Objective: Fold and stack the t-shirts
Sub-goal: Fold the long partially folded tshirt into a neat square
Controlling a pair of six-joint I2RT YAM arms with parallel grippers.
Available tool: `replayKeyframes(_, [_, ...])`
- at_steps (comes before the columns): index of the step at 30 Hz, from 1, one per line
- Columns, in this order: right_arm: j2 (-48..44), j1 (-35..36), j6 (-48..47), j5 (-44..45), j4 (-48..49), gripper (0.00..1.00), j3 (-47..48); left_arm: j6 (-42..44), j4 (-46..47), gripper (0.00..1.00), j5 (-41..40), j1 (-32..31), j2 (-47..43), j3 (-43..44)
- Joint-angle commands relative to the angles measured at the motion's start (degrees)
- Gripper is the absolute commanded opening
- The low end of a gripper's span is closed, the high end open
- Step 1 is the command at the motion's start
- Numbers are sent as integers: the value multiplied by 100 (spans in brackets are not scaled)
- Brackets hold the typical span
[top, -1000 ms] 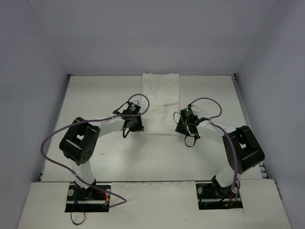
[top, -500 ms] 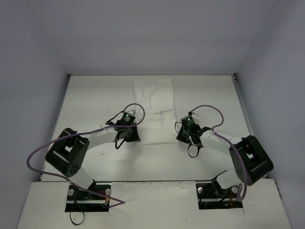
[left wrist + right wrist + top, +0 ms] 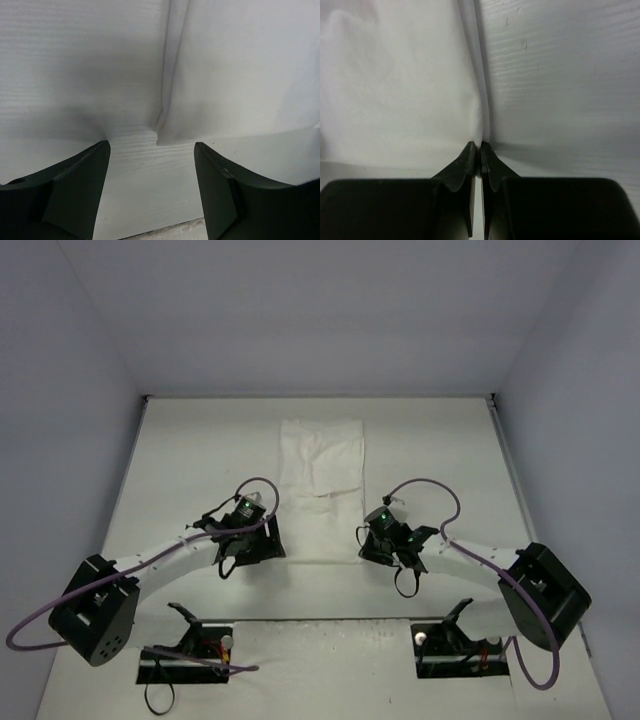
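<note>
The white cotton t-shirt (image 3: 320, 475), folded into a long, soft, faintly creased rectangle, lies mid-surface (image 3: 190, 460) between 2 arms. The left pincer (image 3: 151, 152) stands open, the shirt's near corner just ahead of its matte black fingers and untouched, while the right pincer (image 3: 480, 150) is clamped on the thin hem at the opposite near edge. With only 1 corner gripped, any lift or pull would likely drag the limp cloth askew across the ribbed board and spoil the fold.
</note>
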Motion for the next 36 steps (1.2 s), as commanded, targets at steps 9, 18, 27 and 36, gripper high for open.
replayKeyframes(9, [127, 157, 119, 219, -749, 0, -77, -439, 430, 61, -19, -224, 221, -352])
replayKeyframes(18, [106, 231, 168, 208, -761, 0, -96, -617, 828, 44, 77, -283, 1059, -171])
replayKeyframes(27, [-99, 246, 181, 199, -839, 0, -209, -801, 439, 0, 123, -446, 818, -477])
replayKeyframes(36, [-805, 586, 285, 227, -1560, 0, -303, -407, -885, 0, 119, -553, -592, -604])
